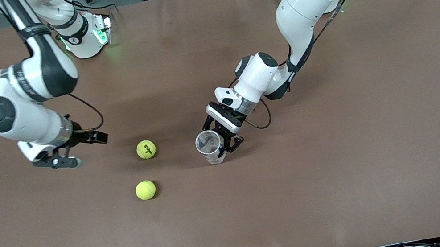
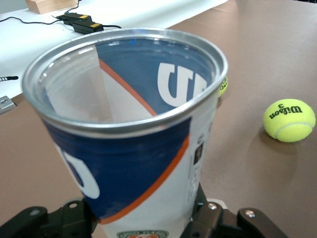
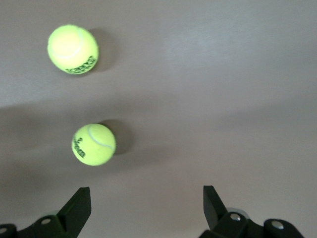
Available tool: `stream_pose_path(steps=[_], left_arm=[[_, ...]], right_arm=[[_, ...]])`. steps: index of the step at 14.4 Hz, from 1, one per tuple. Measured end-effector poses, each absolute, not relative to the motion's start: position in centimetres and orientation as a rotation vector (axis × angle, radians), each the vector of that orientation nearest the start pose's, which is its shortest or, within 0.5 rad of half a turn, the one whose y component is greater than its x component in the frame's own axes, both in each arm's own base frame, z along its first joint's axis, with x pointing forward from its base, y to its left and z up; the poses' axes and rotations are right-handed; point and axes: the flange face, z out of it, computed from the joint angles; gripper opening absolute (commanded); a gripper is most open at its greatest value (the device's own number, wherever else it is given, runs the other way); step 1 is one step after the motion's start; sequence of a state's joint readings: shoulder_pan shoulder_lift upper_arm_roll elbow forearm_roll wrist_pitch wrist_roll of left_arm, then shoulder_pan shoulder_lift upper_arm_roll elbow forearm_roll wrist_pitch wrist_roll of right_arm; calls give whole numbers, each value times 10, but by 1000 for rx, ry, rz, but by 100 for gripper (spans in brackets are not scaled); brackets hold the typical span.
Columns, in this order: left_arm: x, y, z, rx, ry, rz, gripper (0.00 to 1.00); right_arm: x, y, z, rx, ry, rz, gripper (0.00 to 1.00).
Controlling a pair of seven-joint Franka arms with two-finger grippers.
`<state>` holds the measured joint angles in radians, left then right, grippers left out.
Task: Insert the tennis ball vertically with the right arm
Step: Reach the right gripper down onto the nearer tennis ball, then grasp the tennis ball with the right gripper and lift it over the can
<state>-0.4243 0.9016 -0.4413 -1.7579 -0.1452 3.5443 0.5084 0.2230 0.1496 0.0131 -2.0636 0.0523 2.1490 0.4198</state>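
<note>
1. Front view: left gripper [image 1: 223, 143] clamped around a clear can [image 1: 209, 146] standing upright on the brown table [image 1: 346, 173], mouth up, presumably steadied so a ball can drop straight in. Right gripper [image 1: 72, 156] spread wide and empty, hanging over bare table toward the right arm's end. Two tennis balls between it and the can: one ball [image 1: 146, 149] close to the can's level, a second ball [image 1: 145, 190] nearer the front camera. Nothing in the way between the right gripper and either ball.

2. Left wrist view: can [image 2: 143, 163] pinched low down between the fingers [image 2: 247, 220], rim open and the inside empty. One ball [image 2: 289, 120] resting on the table well apart; a sliver of the other ball [image 2: 223, 85] peeking past the rim.

3. Right wrist view: fingers [image 3: 79, 206] held far apart, gripping nothing, above the table. Both balls ahead, one ball [image 3: 93, 144] closer to the fingers, the other ball [image 3: 73, 49] farther off. Judged: no ball picked yet.
</note>
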Motion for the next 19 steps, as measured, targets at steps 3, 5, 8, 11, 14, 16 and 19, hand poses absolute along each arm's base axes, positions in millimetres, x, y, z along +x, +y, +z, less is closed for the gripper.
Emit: stream_pose_path(steps=[3,5,8,11,14,16,19], left_arm=[[509,-475,198,-2903,1374,-1490,72],[508,-475,198,-2904,1374,-1490,72],[508,-475,198,-2904,1374,-1490,72],[508,-475,198,-2904,1374,-1489,72],[508,-475,198,-2904,1374,-1489,72],[508,-475,198,-2904,1374,-1489,72],[508,-475,198,-2904,1374,-1489,72]], right_arm=[[532,174,321,-3088,338,33,100],[529,192,295,-3081,341,3,100],[529,207,255,-3075,331,-25,100],[532,209,227,-3067,330,-60,100],[533,210,209,-3058,329,-92,100],[532,213,198,-3055,324,-104,96],[531,214,188,-3058,320,-98,49]])
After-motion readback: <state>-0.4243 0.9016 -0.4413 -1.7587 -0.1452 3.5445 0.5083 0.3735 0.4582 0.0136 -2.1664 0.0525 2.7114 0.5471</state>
